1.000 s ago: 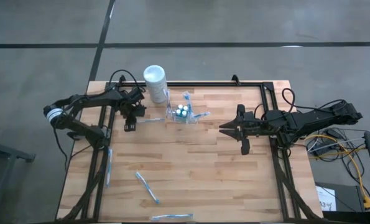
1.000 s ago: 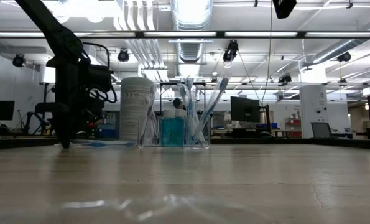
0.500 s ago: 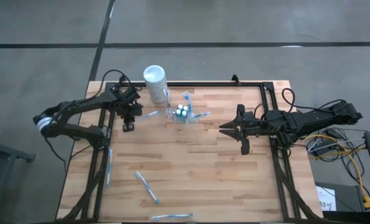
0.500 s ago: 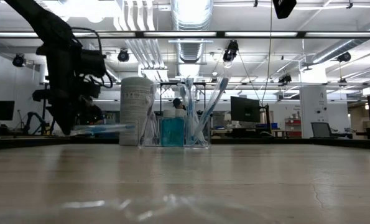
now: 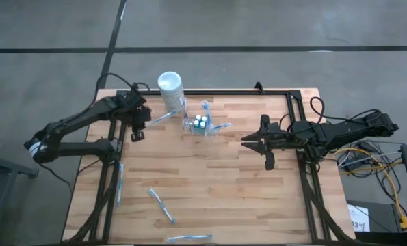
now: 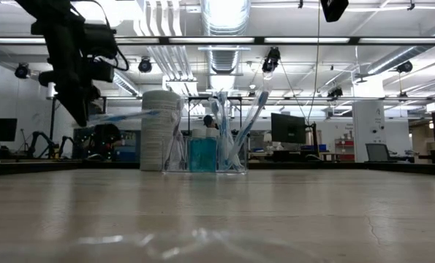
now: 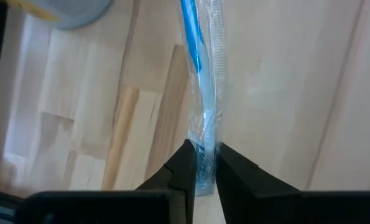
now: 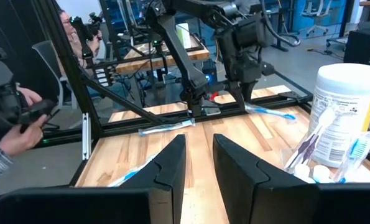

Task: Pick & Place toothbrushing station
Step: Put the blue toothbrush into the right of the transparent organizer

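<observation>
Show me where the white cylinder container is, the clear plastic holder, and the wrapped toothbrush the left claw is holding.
White cylindrical container (image 5: 170,83): high view, on its round lid.
Clear plastic holder (image 6: 202,155): low view, on its front wall.
Wrapped blue-and-white toothbrush (image 7: 203,112): left wrist view, mid-handle, above the left claw (image 7: 201,169) shut on it.

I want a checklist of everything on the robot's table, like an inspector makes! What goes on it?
Surface: light wooden plank table inside a black frame.
Job's things: small clear plastic holder with blue-and-white toothbrushes and small blue bottles standing in it, near the table's far edge.
Clutter: tall white cylinder with a round lid beside the holder; wrapped toothbrushes lying flat near the front and left edges.
Grippers: left gripper shut on a wrapped blue-and-white toothbrush, lifted off the table; right gripper open, empty, hovering at the table's right side.
Cables: black cable on the right arm; yellow cable on the floor, right.
Surroundings: grey floor; a person's hand holding a controller behind the table.
</observation>
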